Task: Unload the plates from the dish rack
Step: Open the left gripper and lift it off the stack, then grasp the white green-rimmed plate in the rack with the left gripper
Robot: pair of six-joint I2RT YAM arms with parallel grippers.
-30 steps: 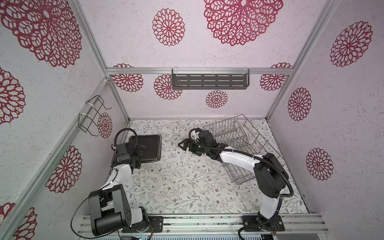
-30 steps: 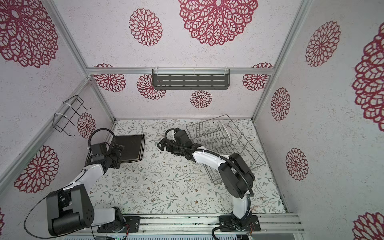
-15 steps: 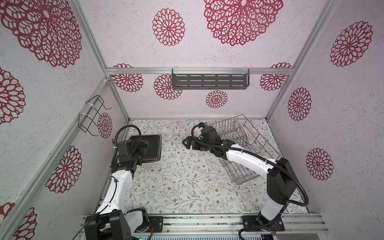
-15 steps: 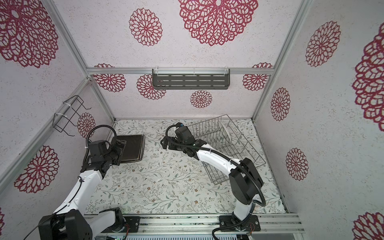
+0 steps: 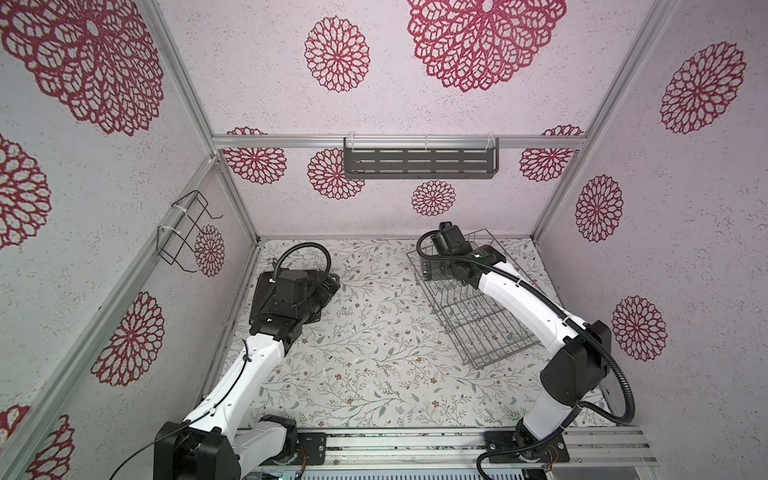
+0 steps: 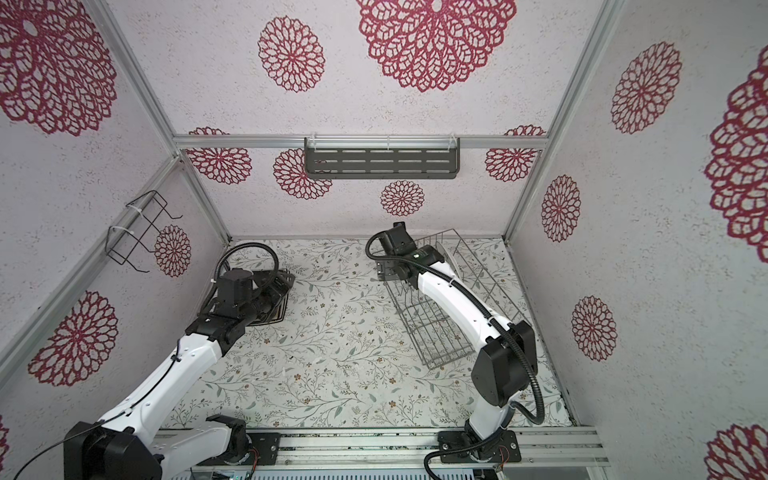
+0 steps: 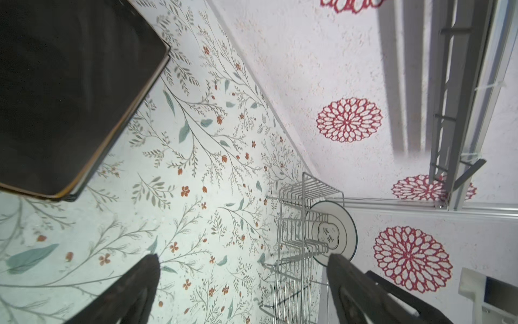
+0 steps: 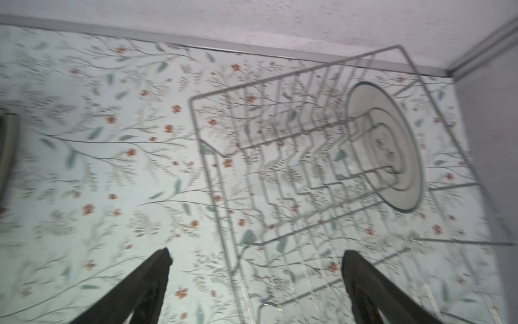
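The silver wire dish rack (image 5: 482,320) (image 6: 432,332) lies slanted on the right of the table. One round white plate with a dark rim (image 7: 336,232) (image 8: 392,146) stands between the tines at its far end. A stack of square plates with a black one on top (image 7: 70,84) (image 6: 279,309) lies flat at the far left. My left gripper (image 7: 242,258) (image 5: 322,286) hovers open and empty over that stack. My right gripper (image 8: 256,252) (image 5: 432,270) hangs open and empty above the rack's far left corner (image 8: 196,101).
A dark grey slotted shelf (image 5: 419,164) is fixed to the back wall. A small black wire holder (image 5: 183,232) hangs on the left wall. The floral tabletop (image 5: 374,340) lies between the plate stack and the rack. Walls close in on three sides.
My right gripper has swung from the middle of the table back to the right, over the rack. My left arm has stretched out and its gripper has risen above the plate stack.
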